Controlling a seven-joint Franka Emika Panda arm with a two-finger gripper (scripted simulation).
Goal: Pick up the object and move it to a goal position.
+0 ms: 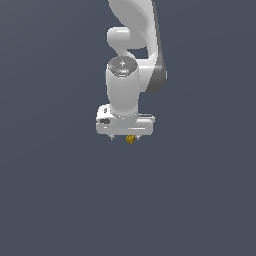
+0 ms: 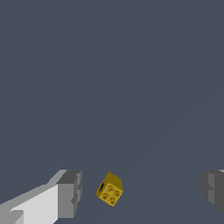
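White robot gripper (image 2: 142, 192) nearest wrist camera, grey-padded fingers (image 2: 70, 192) spread wide apart, gripping nothing. Tiny yellow-gold blocky object (image 2: 110, 189) tilted between fingers, nearer one, touching neither. Exterior view: object (image 1: 130, 138) just beneath gripper (image 1: 125, 136).
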